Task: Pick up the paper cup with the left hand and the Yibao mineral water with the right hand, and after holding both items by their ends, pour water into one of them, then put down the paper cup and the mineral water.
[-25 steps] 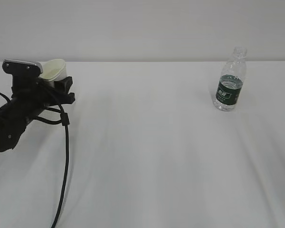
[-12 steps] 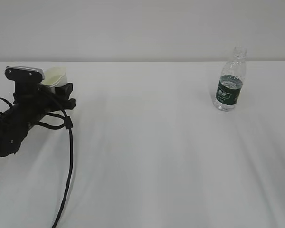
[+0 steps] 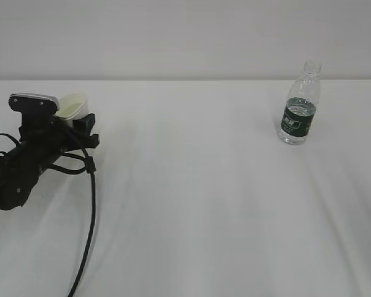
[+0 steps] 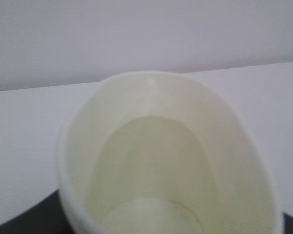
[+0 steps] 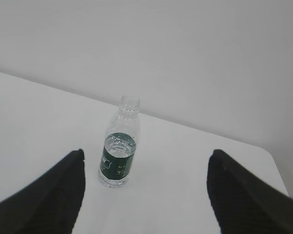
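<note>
The left hand (image 3: 80,127) has the paper cup (image 3: 71,105) pinched in its gripper at the far left of the white surface (image 3: 204,204), and over the last second it has brought the cup down and kept it tilted: a second ago the cup sat higher and leaned with its mouth toward the camera, while now it looks close to the surface and still tilted. The left wrist view looks into the cup (image 4: 161,161), whose cream inside appears dry. The Yibao mineral water (image 3: 300,108) stands upright and uncapped, well apart on the right. The right hand is out of the exterior view; its own camera shows its fingers (image 5: 49,195) spread wide, with the bottle (image 5: 119,146) beyond them, untouched. So the cup side looks secured, but the bottle pickup has not begun, and pouring waits on that.
</note>
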You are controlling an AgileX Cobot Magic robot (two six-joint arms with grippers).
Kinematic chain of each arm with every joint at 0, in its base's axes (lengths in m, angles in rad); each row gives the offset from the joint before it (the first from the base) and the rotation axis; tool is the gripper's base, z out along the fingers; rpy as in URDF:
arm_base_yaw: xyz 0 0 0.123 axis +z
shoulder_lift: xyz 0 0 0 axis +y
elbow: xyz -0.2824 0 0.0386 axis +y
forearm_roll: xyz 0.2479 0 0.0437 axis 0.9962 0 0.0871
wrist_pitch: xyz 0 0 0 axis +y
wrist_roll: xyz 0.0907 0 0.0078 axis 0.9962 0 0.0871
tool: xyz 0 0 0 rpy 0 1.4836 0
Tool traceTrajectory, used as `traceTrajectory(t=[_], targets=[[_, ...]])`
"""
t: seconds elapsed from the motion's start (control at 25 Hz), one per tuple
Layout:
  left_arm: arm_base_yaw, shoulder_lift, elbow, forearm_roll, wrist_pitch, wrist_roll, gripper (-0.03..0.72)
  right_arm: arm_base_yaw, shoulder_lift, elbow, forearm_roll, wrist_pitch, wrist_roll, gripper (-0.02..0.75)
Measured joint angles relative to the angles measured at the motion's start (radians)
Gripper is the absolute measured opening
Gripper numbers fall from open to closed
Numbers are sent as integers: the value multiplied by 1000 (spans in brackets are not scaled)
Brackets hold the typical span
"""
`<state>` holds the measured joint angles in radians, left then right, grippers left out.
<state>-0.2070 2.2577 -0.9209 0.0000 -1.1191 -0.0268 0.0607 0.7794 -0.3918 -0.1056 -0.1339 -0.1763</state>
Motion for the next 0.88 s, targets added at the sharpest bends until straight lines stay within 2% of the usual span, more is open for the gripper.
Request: traceTrajectory(t=[0.88], targets=[[0,59,-19,-9,-1,4,388,0,0,0,0,6,0,589]])
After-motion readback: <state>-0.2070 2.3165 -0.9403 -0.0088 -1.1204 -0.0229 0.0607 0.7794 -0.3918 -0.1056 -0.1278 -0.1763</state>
